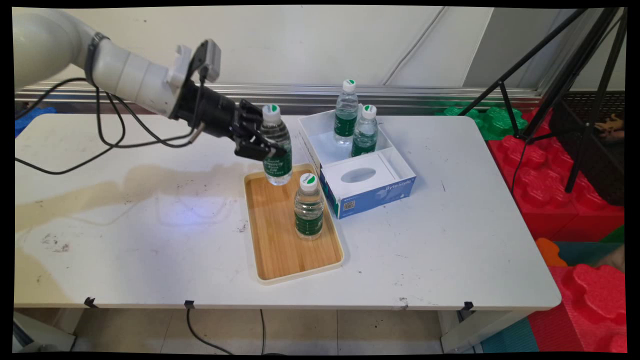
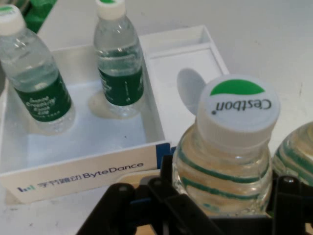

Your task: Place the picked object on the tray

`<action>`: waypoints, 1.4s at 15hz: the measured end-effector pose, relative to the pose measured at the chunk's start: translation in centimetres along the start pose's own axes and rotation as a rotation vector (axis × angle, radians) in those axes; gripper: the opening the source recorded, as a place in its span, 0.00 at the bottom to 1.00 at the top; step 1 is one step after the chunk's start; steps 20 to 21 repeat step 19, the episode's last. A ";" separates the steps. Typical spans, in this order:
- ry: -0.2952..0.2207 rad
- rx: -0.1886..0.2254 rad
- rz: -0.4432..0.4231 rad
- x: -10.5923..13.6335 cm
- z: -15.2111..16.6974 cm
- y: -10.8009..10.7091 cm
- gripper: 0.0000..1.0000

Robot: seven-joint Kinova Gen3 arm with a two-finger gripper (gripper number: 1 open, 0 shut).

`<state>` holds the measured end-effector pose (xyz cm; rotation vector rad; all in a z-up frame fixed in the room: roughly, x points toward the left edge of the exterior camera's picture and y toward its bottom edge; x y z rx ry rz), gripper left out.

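Note:
My gripper [image 1: 271,150] is shut on a clear water bottle [image 1: 276,145] with a green label and a white cap. It holds the bottle upright at the far end of a wooden tray [image 1: 280,245]; I cannot tell whether the bottle's base touches the tray. A second bottle [image 1: 308,206] stands in the tray's middle. In the hand view the held bottle [image 2: 230,147] fills the space between the fingers of the gripper [image 2: 220,213], and the tray bottle [image 2: 299,152] shows at the right edge. Two more bottles [image 2: 36,73] [image 2: 120,63] stand in a white box [image 2: 73,166].
The white box [image 1: 311,132] lies right of the tray, with a blue tissue box [image 1: 372,189] at its near end. Black cables [image 1: 107,140] hang from the arm over the table's left part. A black tripod [image 1: 575,95] and red foam blocks [image 1: 560,200] stand beyond the right edge.

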<state>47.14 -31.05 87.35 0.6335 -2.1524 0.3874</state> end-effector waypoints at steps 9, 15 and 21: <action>-0.017 -0.023 0.040 -2.4 6.0 -0.4 0.00; -0.016 -0.022 0.066 -3.4 8.2 -0.9 0.00; -0.011 -0.023 0.069 -3.8 8.4 -1.2 1.00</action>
